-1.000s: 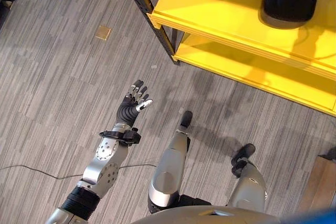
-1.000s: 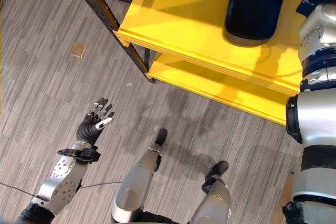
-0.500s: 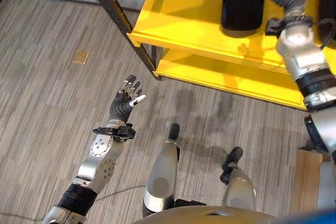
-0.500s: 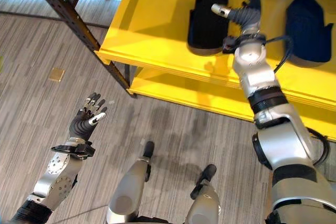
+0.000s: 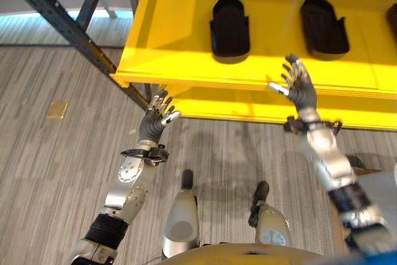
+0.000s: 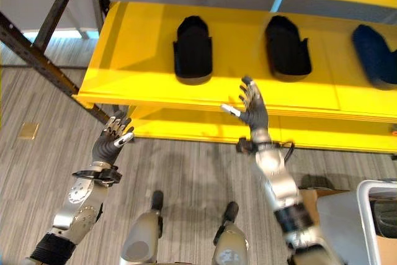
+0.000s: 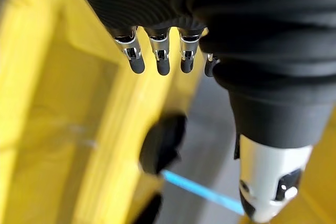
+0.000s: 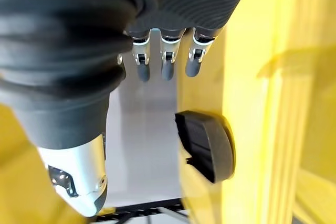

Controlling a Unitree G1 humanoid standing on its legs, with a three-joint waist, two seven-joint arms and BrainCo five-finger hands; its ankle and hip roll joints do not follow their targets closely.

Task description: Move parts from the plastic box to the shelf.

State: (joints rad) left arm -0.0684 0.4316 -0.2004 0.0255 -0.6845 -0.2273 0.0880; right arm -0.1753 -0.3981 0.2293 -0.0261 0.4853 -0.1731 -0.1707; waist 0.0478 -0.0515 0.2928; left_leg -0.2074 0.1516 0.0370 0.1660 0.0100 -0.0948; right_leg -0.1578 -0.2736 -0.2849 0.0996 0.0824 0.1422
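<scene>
On the yellow shelf (image 5: 173,35) lie two black moulded parts (image 5: 229,26) (image 5: 322,23), and a dark blue one (image 6: 375,60) lies further right. My right hand (image 5: 298,88) is raised in front of the shelf's front edge, below the gap between the two black parts, open and holding nothing. My left hand (image 5: 158,116) is raised lower down, near the shelf's left corner, also open and holding nothing. In the right wrist view, straight fingers (image 8: 165,61) point past a black part (image 8: 207,145) on the shelf. A grey-white plastic box (image 6: 378,215) stands at the lower right.
A black perforated rack post (image 5: 62,26) slants down at the left of the shelf. A lower yellow shelf board (image 5: 223,107) runs beneath the upper one. A small tan tile (image 5: 57,110) lies on the grey floor. A brown cardboard piece (image 6: 316,193) sits beside the plastic box.
The camera has tilted up toward the shelf. My right hand has drawn back from over the shelf to in front of its edge. My left hand has stayed raised and open.
</scene>
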